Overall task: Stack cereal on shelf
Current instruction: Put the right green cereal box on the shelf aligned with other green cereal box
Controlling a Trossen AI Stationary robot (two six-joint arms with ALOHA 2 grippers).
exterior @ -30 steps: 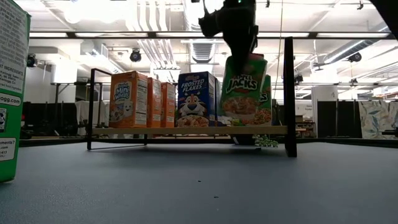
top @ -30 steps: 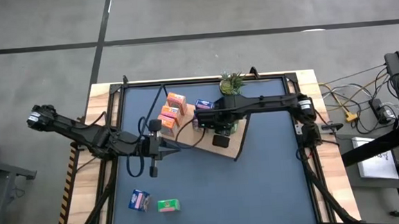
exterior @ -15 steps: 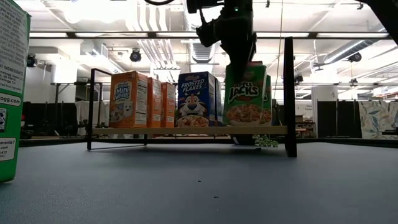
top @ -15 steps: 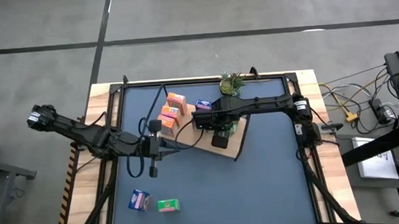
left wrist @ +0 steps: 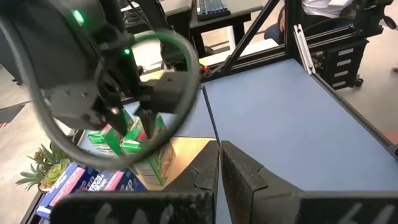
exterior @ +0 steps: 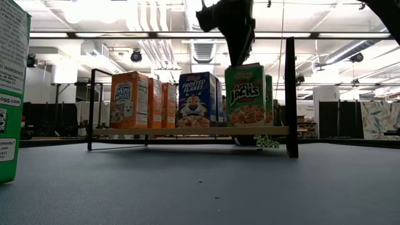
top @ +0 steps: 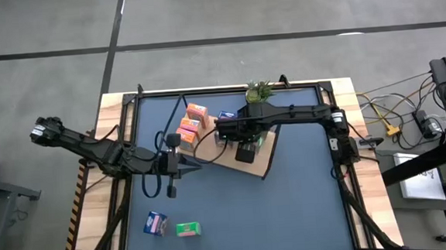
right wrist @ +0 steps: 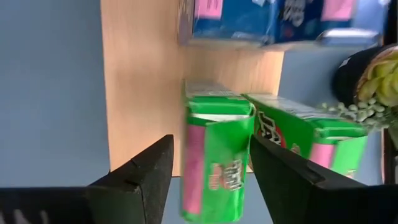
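Note:
On the light-wood shelf (exterior: 187, 131) stand orange cereal boxes (exterior: 130, 100), two blue ones (exterior: 197, 100) and two green ones. The front green box (exterior: 245, 94) rests upright on its bottom, with the other green box (right wrist: 298, 134) just behind it. My right gripper (right wrist: 211, 143) hangs open right above the front green box (right wrist: 217, 155), one finger on each side of its top with gaps showing. My left gripper (top: 197, 164) is shut and holds nothing, hovering over the table left of the shelf. A blue box (top: 157, 223) and a green box (top: 187, 229) lie near the table's front edge.
A small potted plant (top: 258, 93) stands at the far edge behind the shelf. Black frame posts (exterior: 290, 94) rise at the shelf's ends. One green box (exterior: 12, 94) looms close to the low camera. Blue tabletop (top: 305, 197) lies bare to the right and front.
My right gripper lowered the tilted green box onto the shelf, where it now stands upright beside the blue boxes. The gripper then opened, let go and rose slightly above the box's top.

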